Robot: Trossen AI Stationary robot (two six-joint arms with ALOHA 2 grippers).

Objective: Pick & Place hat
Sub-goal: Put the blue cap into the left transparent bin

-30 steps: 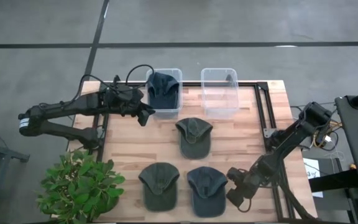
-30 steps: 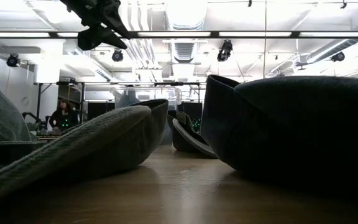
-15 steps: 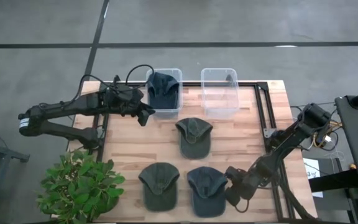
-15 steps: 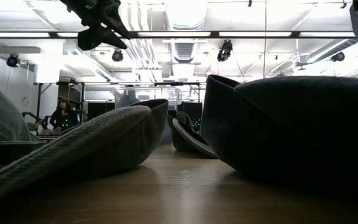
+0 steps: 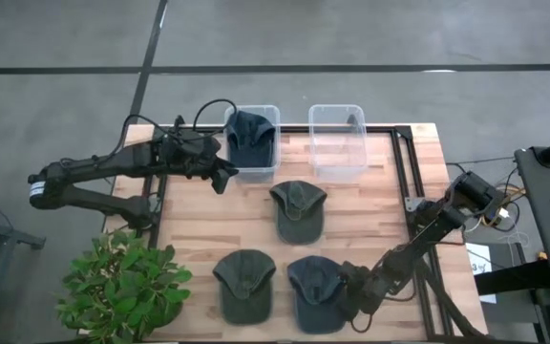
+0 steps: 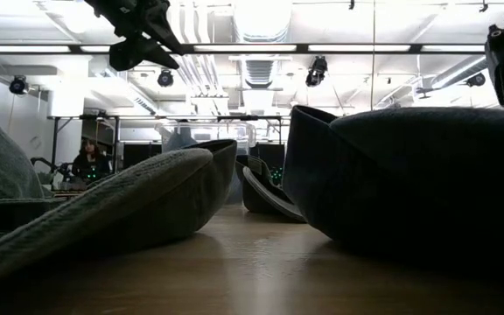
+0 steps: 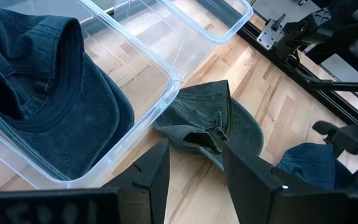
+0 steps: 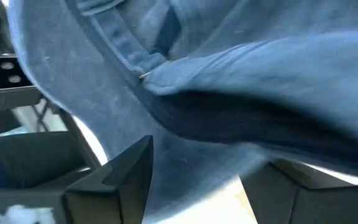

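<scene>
Reaching from table's left edge, left arm holds left gripper (image 5: 222,178) beside bin (image 5: 267,168) containing dark blue hat (image 5: 250,137); fingers (image 7: 152,171) apart, empty. Wrist view shows green hat (image 7: 219,124) just beyond bin corner. Right arm stretched low; right gripper (image 5: 348,304) part open, against blue hat (image 5: 315,287) at near edge.

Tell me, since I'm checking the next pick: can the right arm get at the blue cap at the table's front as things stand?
Probably yes. The right gripper sits low at the blue cap's right edge with its jaws open, and the right wrist view shows the fabric just ahead of them. Nothing lies between; the green cap lies on the blue cap's other side.
</scene>
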